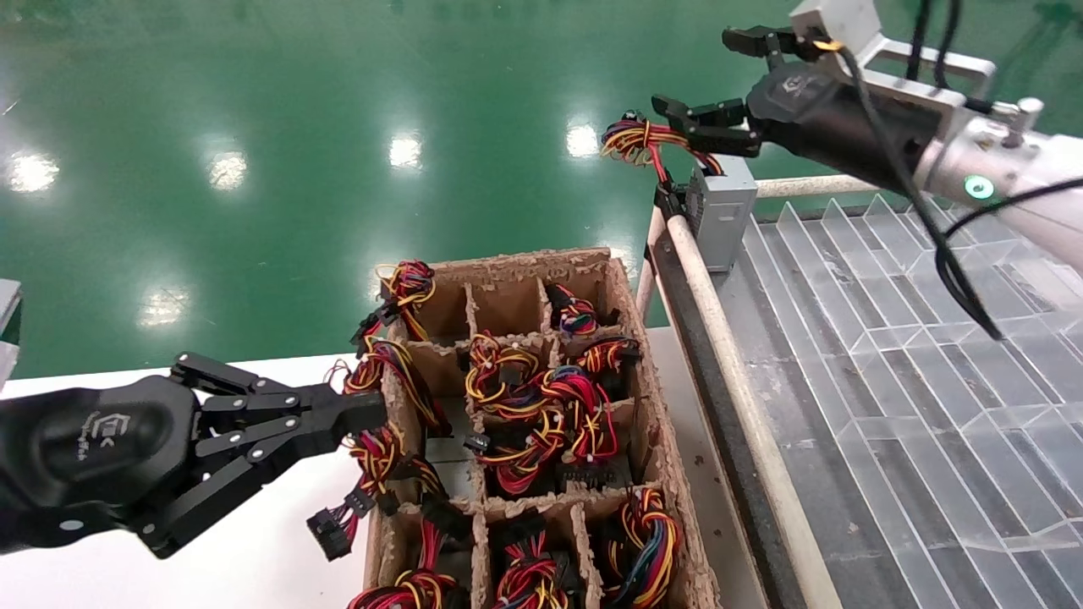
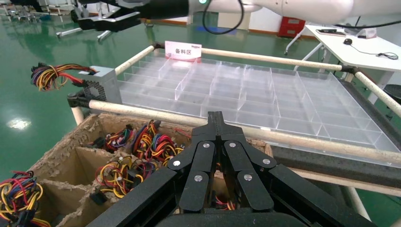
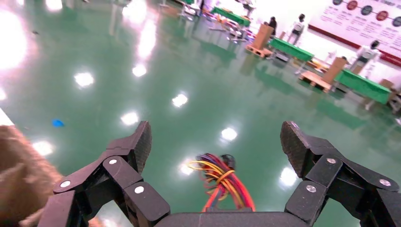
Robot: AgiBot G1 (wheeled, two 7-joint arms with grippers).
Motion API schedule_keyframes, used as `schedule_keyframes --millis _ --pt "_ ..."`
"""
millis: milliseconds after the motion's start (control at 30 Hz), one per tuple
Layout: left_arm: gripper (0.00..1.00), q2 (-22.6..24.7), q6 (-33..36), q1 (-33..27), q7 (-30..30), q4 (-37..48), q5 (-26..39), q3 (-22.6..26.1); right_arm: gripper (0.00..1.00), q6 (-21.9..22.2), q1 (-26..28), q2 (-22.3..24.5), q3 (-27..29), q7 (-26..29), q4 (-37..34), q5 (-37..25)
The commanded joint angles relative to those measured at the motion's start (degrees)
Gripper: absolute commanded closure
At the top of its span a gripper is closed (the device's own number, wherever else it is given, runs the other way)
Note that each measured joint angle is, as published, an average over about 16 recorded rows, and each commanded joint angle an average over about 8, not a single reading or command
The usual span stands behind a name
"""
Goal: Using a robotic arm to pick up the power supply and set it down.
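Note:
The power supply point(image 1: 721, 211) is a small grey metal box standing at the far corner of the clear tray rack point(image 1: 888, 279), against the pale rail. Its bundle of red, yellow and orange wires point(image 1: 634, 139) arches out over the green floor. My right gripper point(image 1: 702, 72), with its silver wrist block and green light, hovers just above the box, fingers spread wide and holding nothing. From the right wrist view only the wires point(image 3: 222, 177) show between the open fingers point(image 3: 144, 137); the box is hidden. The left wrist view shows the power supply point(image 2: 101, 87) too.
A cardboard crate point(image 1: 626, 288) with compartments full of wired power supplies stands on the white table point(image 1: 254, 550). My left gripper point(image 1: 372, 410) rests shut beside the crate's left wall. A pale rail point(image 1: 728, 321) separates crate and rack.

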Motion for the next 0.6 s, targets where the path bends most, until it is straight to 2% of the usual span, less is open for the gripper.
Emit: schedule_keyframes --millis 33,133,167,200,600 --pt "0.49 0.0 0.0 0.0 0.0 0.0 0.0 0.0 0.00 -1.2 -1.6 1.1 0.1 1.3 2.3 1.2" --pt "0.12 0.0 0.0 0.0 0.0 0.0 0.0 0.0 0.00 -3.0 -4.0 2.8 0.3 3.2 5.8 3.1" --pt "0.02 0.0 0.0 0.0 0.0 0.0 0.0 0.0 0.00 -3.6 -4.8 3.4 0.3 3.9 6.9 3.7" --pt "0.00 0.0 0.0 0.0 0.0 0.0 0.0 0.0 0.00 -4.2 -5.6 4.0 0.4 4.5 8.1 4.4" --pt "0.00 0.0 0.0 0.0 0.0 0.0 0.0 0.0 0.00 -11.5 -15.3 10.8 1.0 12.4 22.1 11.9"
